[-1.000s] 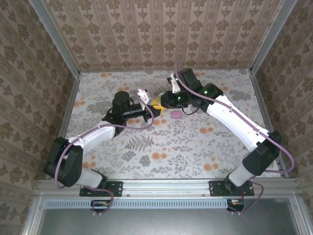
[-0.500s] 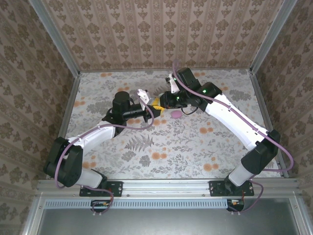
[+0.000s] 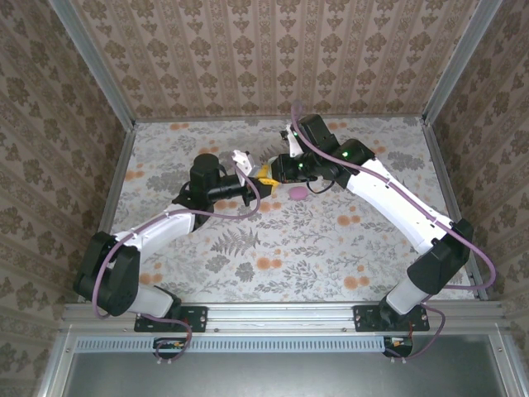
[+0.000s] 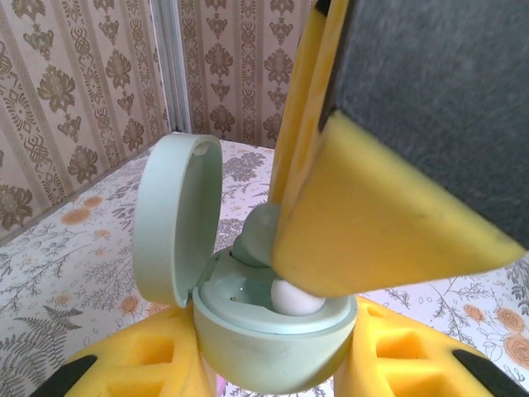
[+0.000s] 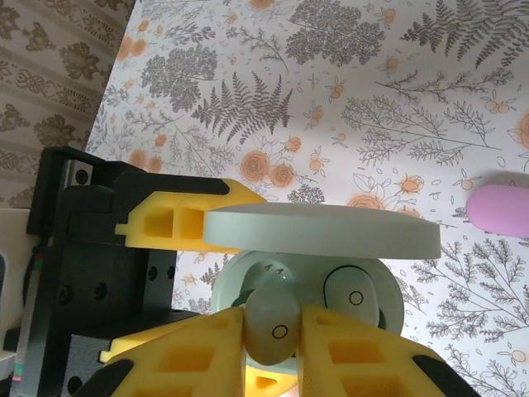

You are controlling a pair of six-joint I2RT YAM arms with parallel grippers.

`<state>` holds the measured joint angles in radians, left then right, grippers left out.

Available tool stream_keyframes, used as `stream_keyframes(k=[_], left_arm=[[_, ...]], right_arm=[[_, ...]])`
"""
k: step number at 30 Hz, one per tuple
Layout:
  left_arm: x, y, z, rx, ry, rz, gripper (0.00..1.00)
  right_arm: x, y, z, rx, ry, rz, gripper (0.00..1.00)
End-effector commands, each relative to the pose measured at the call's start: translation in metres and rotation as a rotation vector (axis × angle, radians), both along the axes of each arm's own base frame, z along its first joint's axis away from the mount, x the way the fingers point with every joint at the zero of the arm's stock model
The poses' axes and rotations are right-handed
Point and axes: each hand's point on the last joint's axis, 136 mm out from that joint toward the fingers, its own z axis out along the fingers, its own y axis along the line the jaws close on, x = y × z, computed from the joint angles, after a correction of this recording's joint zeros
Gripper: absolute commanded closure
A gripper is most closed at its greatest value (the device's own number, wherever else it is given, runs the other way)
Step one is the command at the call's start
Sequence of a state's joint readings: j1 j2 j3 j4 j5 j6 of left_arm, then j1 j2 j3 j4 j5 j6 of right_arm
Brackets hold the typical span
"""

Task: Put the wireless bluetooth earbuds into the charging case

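My left gripper [image 4: 277,368] is shut on the base of a mint charging case [image 4: 273,347], whose lid [image 4: 178,219] stands open. One pale mint earbud [image 5: 354,299] sits in the case's right socket. My right gripper [image 5: 273,343] is shut on a second pale mint earbud [image 5: 271,327], held at the mouth of the left socket, under the raised lid [image 5: 322,231]. In the left wrist view the right gripper's yellow finger [image 4: 372,223] hangs over the case, with that bud [image 4: 256,236] beside it. From above, both grippers [image 3: 254,186] [image 3: 269,171] meet mid-table.
A pink oval case [image 3: 297,193] lies shut on the floral tablecloth just right of the grippers, seen also as the pink case [image 5: 498,211] in the right wrist view. Patterned walls and metal posts enclose the table on three sides.
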<state>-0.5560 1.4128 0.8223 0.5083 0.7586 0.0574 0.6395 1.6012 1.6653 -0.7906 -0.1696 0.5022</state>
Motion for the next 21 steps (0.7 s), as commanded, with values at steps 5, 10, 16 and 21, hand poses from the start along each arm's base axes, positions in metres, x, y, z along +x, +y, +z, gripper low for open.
stream_keyframes(k=[5, 10, 16, 21], left_arm=[[-0.004, -0.006, 0.025, -0.034, -0.087, -0.039, 0.70], [-0.004, -0.006, 0.026, -0.036, -0.091, -0.041, 0.70], [-0.005, -0.006, 0.027, -0.037, -0.093, -0.041, 0.70], [-0.005, -0.005, 0.026, -0.035, -0.094, -0.037, 0.71]], right_arm=[[-0.006, 0.004, -0.014, -0.031, 0.053, 0.036, 0.77], [-0.007, 0.009, -0.009, -0.006, 0.055, 0.054, 0.72], [-0.007, 0.009, -0.007, 0.003, 0.054, 0.052, 0.67], [-0.008, 0.007, 0.001, 0.023, 0.036, 0.041, 0.64]])
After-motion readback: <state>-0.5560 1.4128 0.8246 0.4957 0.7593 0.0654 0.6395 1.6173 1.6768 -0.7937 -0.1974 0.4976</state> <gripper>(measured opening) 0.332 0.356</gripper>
